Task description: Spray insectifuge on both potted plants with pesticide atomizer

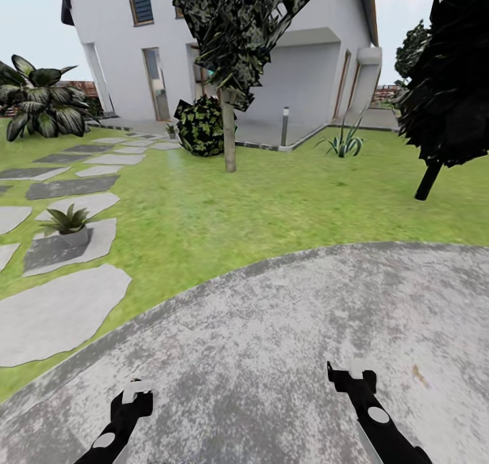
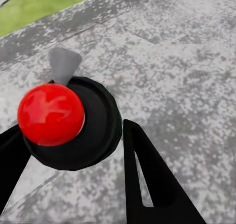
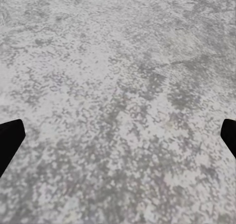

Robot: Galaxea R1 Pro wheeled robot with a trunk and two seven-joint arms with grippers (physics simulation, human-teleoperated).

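One potted plant (image 1: 66, 221), a low rosette of pointed green leaves in a grey pot, sits on a stepping stone at the left of the garden lawn (image 1: 272, 199). It is well ahead and left of both arms. A second small leafy plant (image 1: 171, 130) stands far along the path beside the round bush. The pesticide atomizer is in view. My left gripper (image 1: 136, 393) (image 2: 71, 128) is closed around the pesticide atomizer, over grey paving. My right gripper (image 1: 350, 376) (image 3: 118, 130) is open and holds nothing.
I stand on a round grey paved area (image 1: 305, 328). Stepping stones (image 1: 58, 318) lead left toward a white house (image 1: 299, 56). A tree trunk (image 1: 229, 138), a round bush (image 1: 200, 126) and a dark tree (image 1: 448, 90) stand on the lawn. A red knob on a black disc (image 2: 50, 114) is held in the left gripper.
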